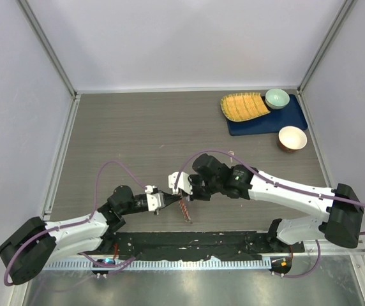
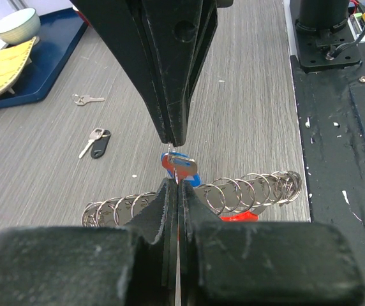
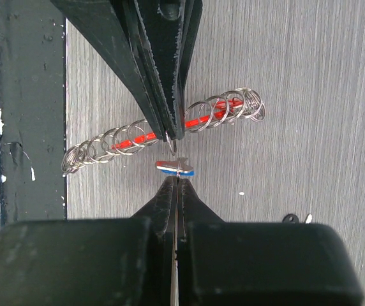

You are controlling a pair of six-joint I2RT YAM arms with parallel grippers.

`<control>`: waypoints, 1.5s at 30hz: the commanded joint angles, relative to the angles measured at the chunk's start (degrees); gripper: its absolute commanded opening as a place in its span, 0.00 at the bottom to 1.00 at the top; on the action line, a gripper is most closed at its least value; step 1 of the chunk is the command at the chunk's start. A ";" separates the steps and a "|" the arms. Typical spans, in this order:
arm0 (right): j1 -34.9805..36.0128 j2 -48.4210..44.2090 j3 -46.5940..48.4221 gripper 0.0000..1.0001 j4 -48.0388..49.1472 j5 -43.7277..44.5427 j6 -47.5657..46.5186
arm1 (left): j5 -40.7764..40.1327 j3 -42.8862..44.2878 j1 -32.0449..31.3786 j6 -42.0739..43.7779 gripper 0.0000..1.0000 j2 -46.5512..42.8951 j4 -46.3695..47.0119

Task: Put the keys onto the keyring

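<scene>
The left hand (image 2: 177, 189) and right hand (image 3: 177, 181) are closed tip to tip just above the keyring (image 2: 246, 191), hanging crosswise to them in the air. Blue- and red-headed keys (image 2: 181, 169) are pinched between the tips (by which hand cannot be told).

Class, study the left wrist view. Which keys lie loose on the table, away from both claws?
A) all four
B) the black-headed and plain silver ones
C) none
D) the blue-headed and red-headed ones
B: the black-headed key and the plain silver key lie on the table, away from the keyring, while the blue and red heads sit between the tips of the left claw and right claw.
</scene>
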 commanded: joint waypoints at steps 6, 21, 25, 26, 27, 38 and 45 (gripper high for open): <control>0.38 -1.31 2.94 0.01 0.72 -1.95 -0.01 | 1.96 2.60 0.00 1.16 0.03 -0.89 2.15; 0.29 0.18 3.82 0.01 -1.39 -4.33 -0.36 | 1.96 2.69 0.00 1.16 0.04 -1.15 2.15; 0.38 0.79 3.82 0.01 -1.48 -4.33 -0.36 | 2.31 2.60 0.00 1.08 0.04 -1.42 2.15; 0.38 0.88 3.90 0.01 -1.39 -4.33 -0.36 | 2.31 2.60 0.00 1.08 0.04 -1.42 2.15; 0.38 1.06 3.82 0.01 -1.48 -3.89 -0.36 | 2.31 2.51 0.00 0.99 0.04 -1.51 2.15; 0.38 -0.08 3.38 0.01 -1.30 0.42 0.17 | 1.34 2.51 -0.09 0.90 0.04 -1.42 1.71; 0.38 0.00 3.47 0.01 -1.48 0.16 0.08 | 1.52 2.60 0.00 0.99 0.04 -1.42 1.45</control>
